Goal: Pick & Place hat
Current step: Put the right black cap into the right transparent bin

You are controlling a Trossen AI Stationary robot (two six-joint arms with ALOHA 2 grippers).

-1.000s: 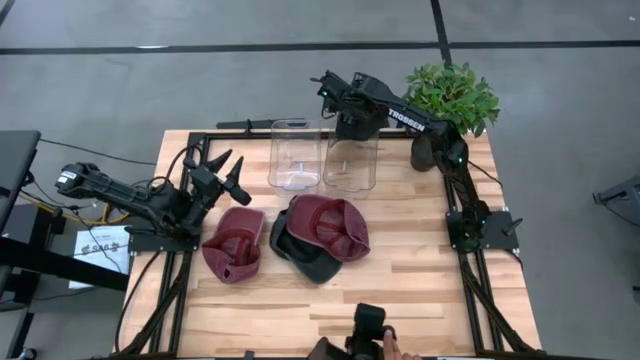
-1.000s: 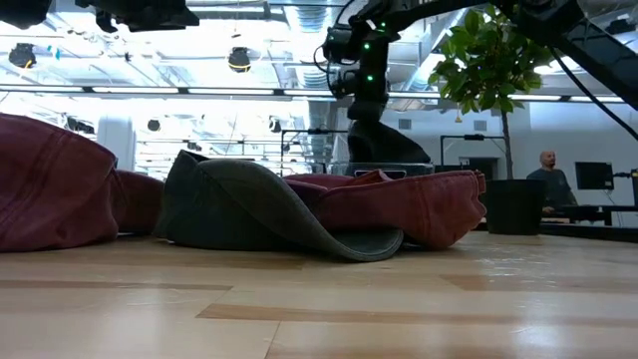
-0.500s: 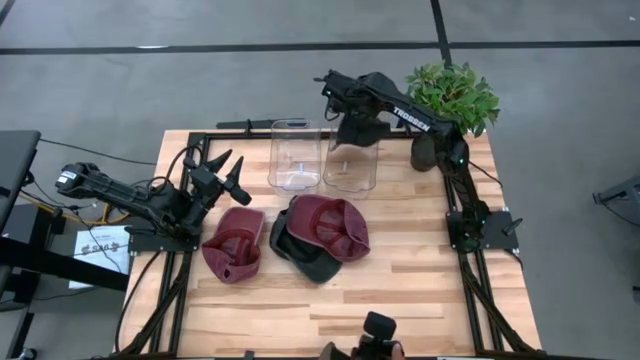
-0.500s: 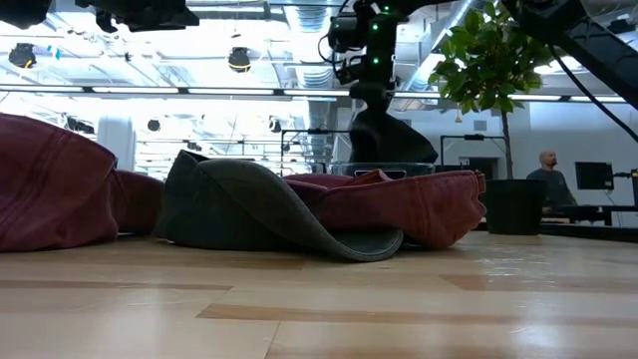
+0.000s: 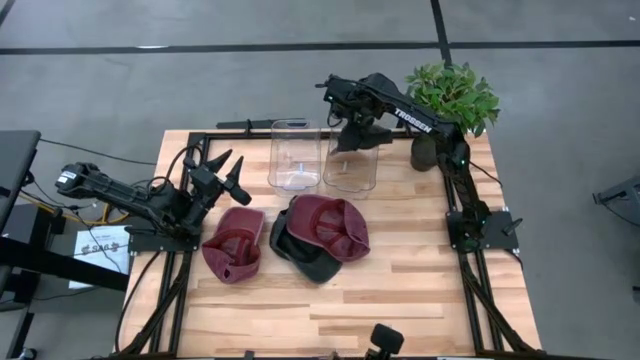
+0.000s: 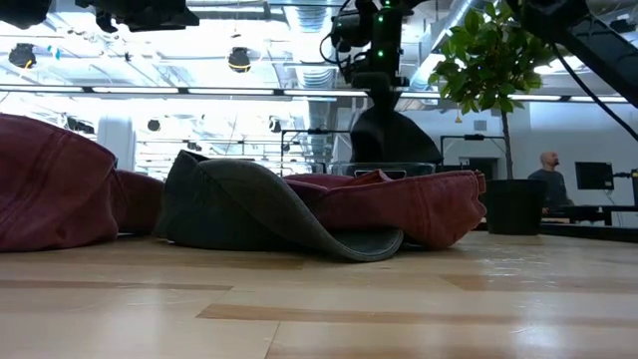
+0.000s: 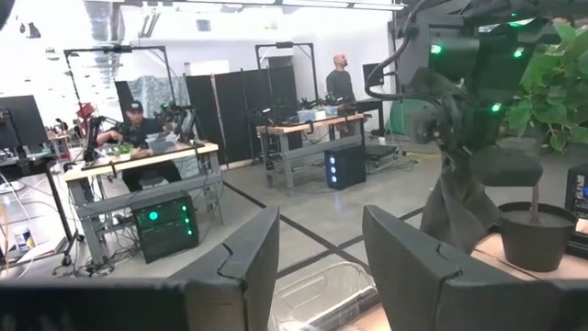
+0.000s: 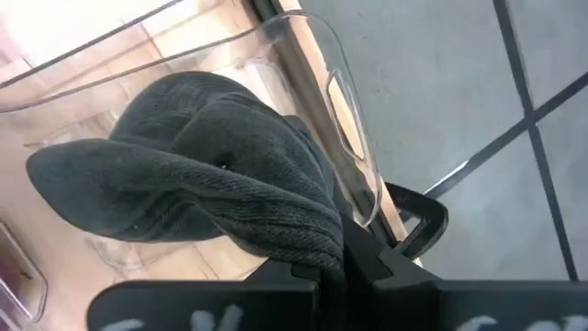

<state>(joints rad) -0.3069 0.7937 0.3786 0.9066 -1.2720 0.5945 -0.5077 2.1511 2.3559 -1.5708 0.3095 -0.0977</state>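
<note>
Overhead, right gripper (image 5: 352, 130) pinches grey hat (image 8: 197, 175) above clear bin (image 5: 350, 160)

Overhead looking down, tabletop level, wrists close, perhaps sharing bins (image 5: 322, 157)

Dark arms (image 5: 130, 193); white "TROSSEN" lettering (image 5: 413, 118)

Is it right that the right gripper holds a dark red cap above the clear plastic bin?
Not quite. The right gripper holds a dark grey cap, not a red one, above the clear plastic bin; the right wrist view shows it.
</note>
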